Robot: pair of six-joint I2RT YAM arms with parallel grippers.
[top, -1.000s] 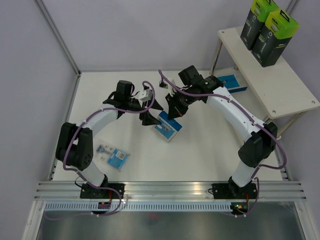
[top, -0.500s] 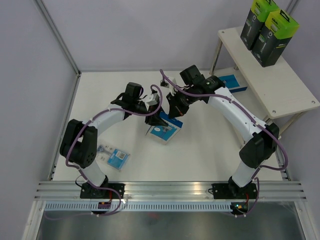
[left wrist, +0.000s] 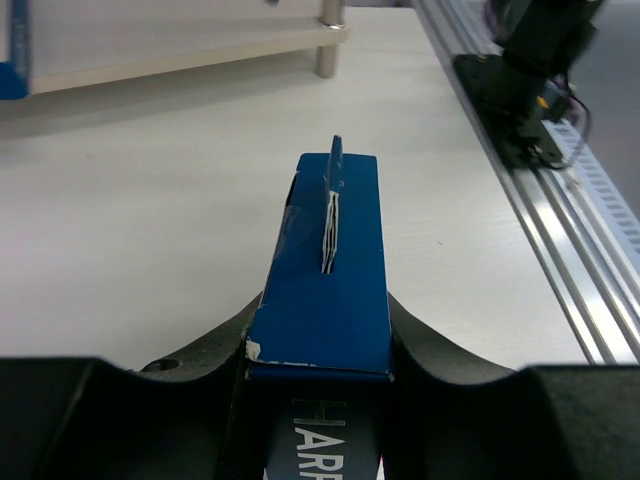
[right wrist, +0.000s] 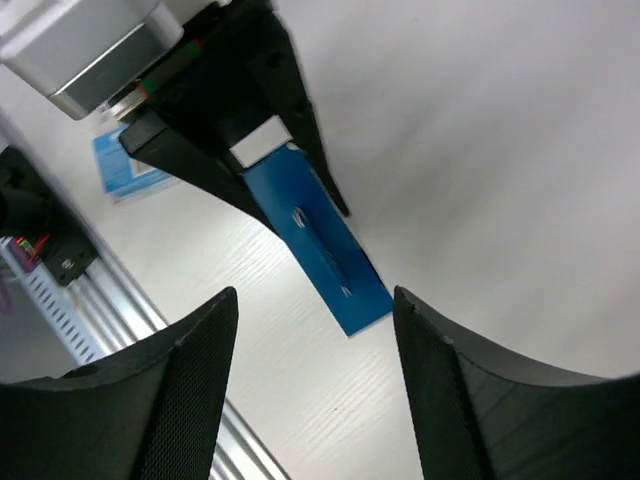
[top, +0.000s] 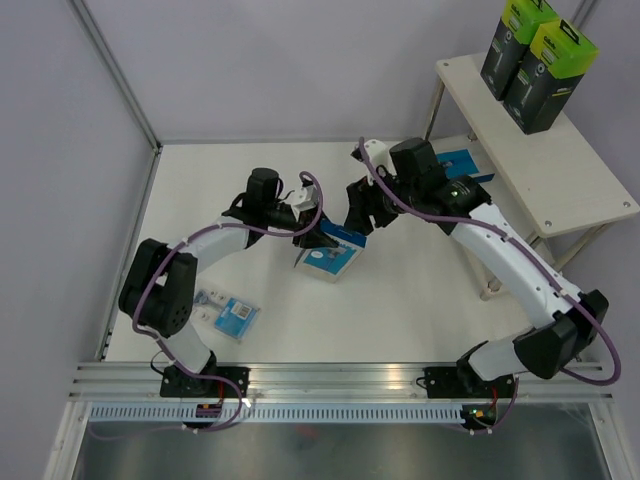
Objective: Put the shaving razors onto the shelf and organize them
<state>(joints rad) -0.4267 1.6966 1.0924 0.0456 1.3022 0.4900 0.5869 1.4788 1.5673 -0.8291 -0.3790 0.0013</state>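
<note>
Mid-tabletop (top: 420, 290), the left hand (top: 311, 238) clamps a flat blue cardboard box (left wrist: 330, 260); just right, the right hand (top: 357, 215) gapes wide.

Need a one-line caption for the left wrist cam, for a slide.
Left claw grips a blue box edge-on, with the white table and shelf beyond.

The blue-and-white box (left wrist: 330, 280) is seen as deep blue along its edge, with white lettering printed there. The left claw (top: 318, 240) and right claw (right wrist: 312, 300) are coloured matte black. The two tall boxes (top: 520, 45) (top: 550, 75) are black, capped in lime green. The shelf (top: 560, 170) is finished in pale beige on silver legs. The desk (top: 420, 300) is white and plain. The blister pack (top: 228, 312) is backed with blue card. White arm shells are trailed by purple cables (top: 300, 215).
</note>
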